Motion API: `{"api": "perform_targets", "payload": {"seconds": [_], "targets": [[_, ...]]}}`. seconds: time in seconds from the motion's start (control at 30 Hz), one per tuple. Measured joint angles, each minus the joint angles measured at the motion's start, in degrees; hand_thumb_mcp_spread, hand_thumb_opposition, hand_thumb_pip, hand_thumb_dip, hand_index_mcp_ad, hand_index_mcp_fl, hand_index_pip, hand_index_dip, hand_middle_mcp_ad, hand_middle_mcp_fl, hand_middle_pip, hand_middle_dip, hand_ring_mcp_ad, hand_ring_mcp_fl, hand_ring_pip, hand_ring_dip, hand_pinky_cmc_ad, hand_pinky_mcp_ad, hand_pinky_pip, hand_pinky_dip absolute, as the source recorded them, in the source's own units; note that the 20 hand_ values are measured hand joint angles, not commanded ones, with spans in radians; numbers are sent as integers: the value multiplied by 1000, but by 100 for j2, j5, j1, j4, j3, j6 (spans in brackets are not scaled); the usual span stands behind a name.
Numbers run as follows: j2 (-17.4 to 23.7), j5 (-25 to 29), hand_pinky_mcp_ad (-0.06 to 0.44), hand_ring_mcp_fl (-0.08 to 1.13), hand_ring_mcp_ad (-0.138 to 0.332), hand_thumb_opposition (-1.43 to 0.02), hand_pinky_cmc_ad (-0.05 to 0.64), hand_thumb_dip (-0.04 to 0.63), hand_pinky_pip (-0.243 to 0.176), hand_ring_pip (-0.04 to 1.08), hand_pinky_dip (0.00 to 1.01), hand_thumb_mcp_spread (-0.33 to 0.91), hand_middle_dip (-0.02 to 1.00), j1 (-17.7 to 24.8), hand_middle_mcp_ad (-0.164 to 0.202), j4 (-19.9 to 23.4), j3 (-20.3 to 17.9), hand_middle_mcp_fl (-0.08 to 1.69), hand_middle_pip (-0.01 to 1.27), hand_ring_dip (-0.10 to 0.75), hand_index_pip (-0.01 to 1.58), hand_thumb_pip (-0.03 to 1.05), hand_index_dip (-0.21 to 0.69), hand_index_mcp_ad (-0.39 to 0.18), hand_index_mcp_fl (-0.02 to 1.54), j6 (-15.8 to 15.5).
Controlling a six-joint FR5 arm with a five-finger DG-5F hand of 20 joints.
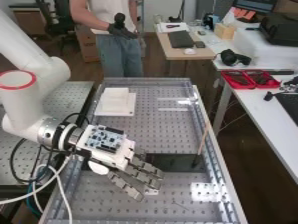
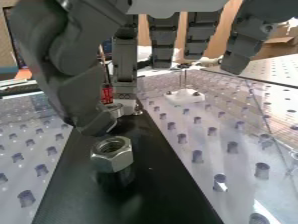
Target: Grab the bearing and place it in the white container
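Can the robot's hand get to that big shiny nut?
Probably yes. The hand is open and hangs close to the hex nut, which sits uncovered on the black plate. Nothing seems to block the thumb's way.

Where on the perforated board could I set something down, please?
Beyond the hand, the stretch between the white block and the black strip looks bare; it is crowded at the fingers, around the hex nut.
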Motion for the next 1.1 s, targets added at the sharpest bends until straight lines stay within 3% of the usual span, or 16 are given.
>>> {"api": "perform_targets", "payload": {"seconds": [0.6,0.8,0.87,0.93,1.1], "targets": [[-55,92,295,-3,129,-852,405,367,-91,73,180,367,138,48,75,297,-47,56,127,26,1388,665,192,-98,213,25],[-60,61,295,-3,126,-848,405,347,-91,75,176,367,138,46,65,327,-28,52,127,26,1388,660,176,-80,258,30],[-39,48,295,-3,126,-848,405,330,-91,75,176,363,138,41,68,337,-29,52,126,26,1379,658,155,-51,295,18],[5,30,295,-3,126,-848,405,316,-91,75,176,367,138,30,65,353,-30,54,126,26,1379,578,154,-51,400,11],[146,-15,295,-3,126,-840,403,298,-84,75,178,367,138,6,65,386,-40,54,126,26,1379,576,154,-51,403,-29]]}}
